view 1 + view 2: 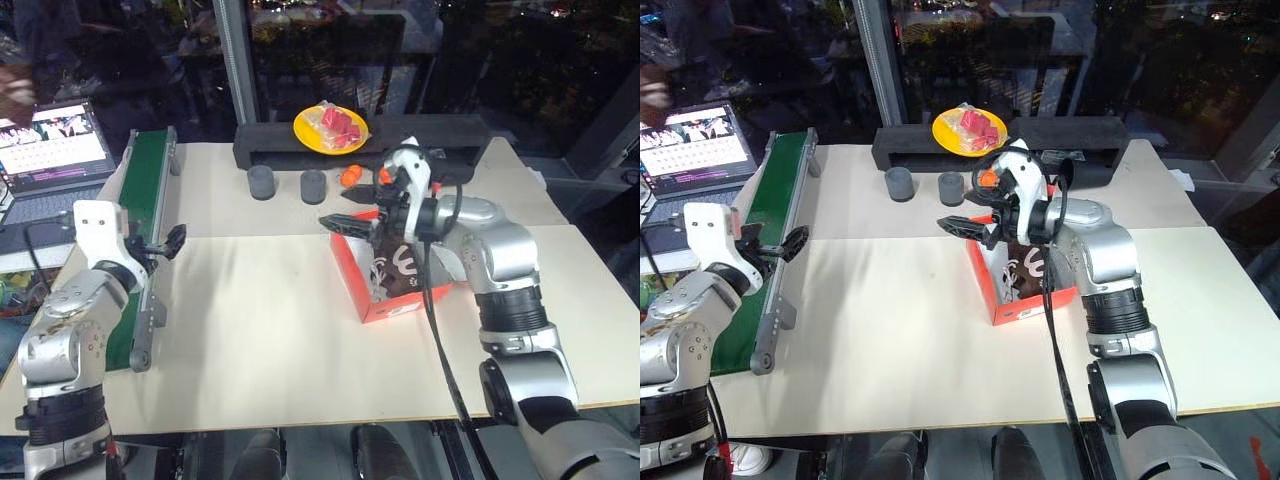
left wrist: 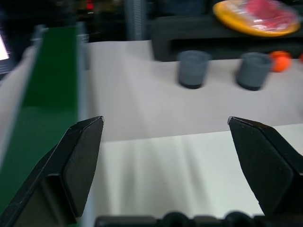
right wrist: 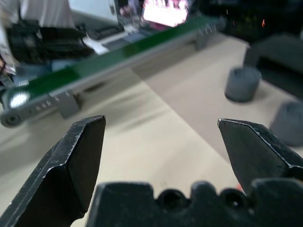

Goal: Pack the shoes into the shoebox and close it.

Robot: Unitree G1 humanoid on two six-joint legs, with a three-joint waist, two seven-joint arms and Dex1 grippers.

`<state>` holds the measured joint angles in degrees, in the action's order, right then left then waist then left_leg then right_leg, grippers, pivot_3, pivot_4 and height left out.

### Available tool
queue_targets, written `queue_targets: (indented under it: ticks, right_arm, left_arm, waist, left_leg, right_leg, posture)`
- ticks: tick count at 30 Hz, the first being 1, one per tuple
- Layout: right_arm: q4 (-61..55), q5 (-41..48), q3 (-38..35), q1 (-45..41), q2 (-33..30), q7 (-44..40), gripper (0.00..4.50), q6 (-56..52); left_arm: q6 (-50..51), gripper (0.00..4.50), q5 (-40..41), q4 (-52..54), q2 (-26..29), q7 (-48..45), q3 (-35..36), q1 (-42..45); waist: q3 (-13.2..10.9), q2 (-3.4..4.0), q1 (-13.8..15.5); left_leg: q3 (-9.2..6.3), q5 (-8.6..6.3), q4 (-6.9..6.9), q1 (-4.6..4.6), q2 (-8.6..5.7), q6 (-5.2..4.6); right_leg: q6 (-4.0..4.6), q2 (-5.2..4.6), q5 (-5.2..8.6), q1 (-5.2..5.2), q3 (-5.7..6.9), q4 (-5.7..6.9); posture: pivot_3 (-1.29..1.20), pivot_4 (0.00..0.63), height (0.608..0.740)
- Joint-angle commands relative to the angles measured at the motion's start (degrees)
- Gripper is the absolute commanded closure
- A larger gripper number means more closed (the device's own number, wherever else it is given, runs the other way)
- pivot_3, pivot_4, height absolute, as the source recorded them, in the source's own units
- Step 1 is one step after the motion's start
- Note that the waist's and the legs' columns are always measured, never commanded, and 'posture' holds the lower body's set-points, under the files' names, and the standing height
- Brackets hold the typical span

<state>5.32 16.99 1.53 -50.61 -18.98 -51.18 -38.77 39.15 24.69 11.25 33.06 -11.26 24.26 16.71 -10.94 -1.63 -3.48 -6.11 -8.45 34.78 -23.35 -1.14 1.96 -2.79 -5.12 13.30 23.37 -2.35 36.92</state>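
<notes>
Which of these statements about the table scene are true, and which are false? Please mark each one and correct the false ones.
1. The shoes lie inside the shoebox. True.
2. The shoebox is closed. False: it stands open, with the shoes showing inside.
3. The right claw is open and holds nothing. True.
4. The left claw grips a grey cylinder. False: it is open and empty, beside the green conveyor belt.
5. The yellow plate rests on the black foam block. True.
6. Only one grey cylinder stands on the table. False: a second grey cylinder stands beside it.
</notes>
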Motion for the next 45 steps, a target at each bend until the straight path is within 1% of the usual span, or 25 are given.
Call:
queue_targets:
  ticks: [1, 3, 8, 12, 15, 19, 28, 33, 38, 41, 43, 45]
  right_arm:
    - [-2.69, -0.23, 3.51, 2.80, 2.54, 2.05, 0.04, 1.67]
    - [-2.30, -1.74, 6.48, 3.93, 4.09, 2.28, 0.04, 3.88]
    - [5.37, -4.54, 8.56, 1.89, 7.28, 4.52, 0.04, 9.69]
    - [12.92, -6.81, 9.76, 0.11, 9.57, 5.62, 0.04, 15.55]
    - [13.94, -7.53, 9.94, 0.40, 10.20, 5.85, 0.04, 17.35]
    - [12.32, -8.39, 10.43, 2.25, 9.89, 6.60, 0.04, 17.75]
    - [6.97, -8.58, 10.21, 4.61, 9.04, 8.45, 0.04, 14.94]
    - [2.69, -8.02, 10.27, 5.45, 8.48, 8.74, 0.04, 12.33]
    - [-3.51, -5.39, 10.00, 5.05, 7.82, 6.59, 0.04, 8.32]
    - [-5.44, -4.14, 9.67, 4.61, 7.21, 5.98, 0.04, 6.54]
    - [-6.13, -3.82, 9.70, 4.54, 6.79, 5.82, 0.04, 5.99]
    - [-6.70, -3.68, 9.77, 4.40, 6.24, 5.83, 0.04, 5.64]
  left_arm:
    - [-2.25, 0.00, -2.87, 0.21, -0.68, 4.59, 4.36, -1.35]
    - [-2.80, 0.00, -3.39, -0.36, -1.27, 4.95, 4.66, -2.13]
    - [-4.70, 0.00, -4.78, -2.13, -1.99, 3.68, 2.31, -1.98]
    - [-8.70, 0.00, -6.78, -7.35, -1.75, 2.75, 1.62, -1.38]
    - [-11.02, 0.00, -7.55, -10.78, -1.74, 3.04, 2.31, -0.72]
    - [-13.44, 0.00, -8.62, -15.22, -1.64, 4.35, 2.92, 0.06]
    - [-17.55, 0.00, -9.73, -19.38, -1.27, 3.55, 1.97, 1.66]
    - [-21.23, 0.00, -10.53, -25.11, 1.63, 2.19, 3.00, 3.02]
    - [-25.81, 0.00, -10.15, -34.13, 5.77, -1.58, 3.34, 6.62]
    - [-27.15, 0.00, -9.17, -37.93, 6.67, -5.18, 2.68, 8.26]
    - [-28.65, 0.00, -9.41, -39.84, 7.03, -6.30, 2.41, 9.04]
    - [-28.51, 0.00, -10.66, -44.16, 8.22, -7.43, 1.08, 10.71]
  waist:
    - [0.00, 0.00, 0.07]
    - [0.01, -0.02, 0.22]
    - [0.01, -0.02, 0.63]
    - [0.02, -0.03, 0.91]
    - [0.02, -0.03, 0.89]
    - [0.02, -0.03, 0.92]
    - [0.02, -0.04, 0.92]
    - [0.03, -0.04, 0.74]
    - [0.03, -0.04, 0.87]
    - [0.03, -0.05, 0.87]
    - [0.03, -0.05, 0.88]
    - [0.03, -0.05, 0.90]
  left_leg:
    - [0.00, 0.00, 0.00, 0.00, 0.01, 0.00]
    - [0.00, -0.01, 0.00, 0.00, 0.00, 0.01]
    - [0.00, 0.00, 0.04, -0.04, 0.00, 0.02]
    - [0.00, 0.00, 0.03, 0.02, 0.00, 0.03]
    - [0.00, 0.00, -0.02, 0.02, 0.01, 0.03]
    - [0.00, 0.00, -0.03, -0.09, 0.00, 0.03]
    - [-0.01, 0.00, -0.02, -0.08, 0.01, 0.04]
    - [0.00, 0.00, -0.04, -0.09, 0.01, 0.04]
    - [0.00, 0.00, -0.02, -0.20, 0.01, 0.04]
    - [0.00, 0.00, -0.02, -0.22, 0.00, 0.04]
    - [0.00, 0.00, -0.03, -0.22, 0.00, 0.04]
    - [0.00, 0.00, -0.03, -0.23, 0.00, 0.04]
  right_leg:
    - [0.01, 0.00, 0.00, 0.00, 0.00, 0.01]
    - [0.02, -0.01, -0.01, -0.01, 0.00, 0.00]
    - [0.03, 0.00, -0.02, 0.04, 0.01, 0.03]
    - [0.02, 0.01, -0.02, -0.01, 0.02, 0.01]
    - [0.03, 0.03, -0.02, 0.01, 0.02, 0.00]
    - [0.05, 0.01, -0.03, 0.13, 0.01, 0.01]
    - [0.04, 0.01, -0.03, 0.14, 0.02, 0.07]
    - [0.05, 0.01, -0.03, 0.18, 0.01, 0.07]
    - [0.05, 0.02, -0.03, 0.33, 0.02, 0.12]
    - [0.04, 0.00, -0.03, 0.34, 0.02, 0.12]
    - [0.04, -0.01, -0.03, 0.33, 0.02, 0.11]
    - [0.05, -0.01, -0.03, 0.34, 0.02, 0.11]
  posture:
    - [0.00, 0.150, 0.740]
    - [0.00, 0.150, 0.740]
    - [0.00, 0.150, 0.740]
    - [0.00, 0.150, 0.740]
    - [0.00, 0.150, 0.740]
    - [0.00, 0.150, 0.740]
    - [0.00, 0.150, 0.740]
    - [0.00, 0.150, 0.740]
    - [0.00, 0.150, 0.740]
    - [0.00, 0.150, 0.740]
    - [0.00, 0.150, 0.740]
    - [0.00, 0.150, 0.740]
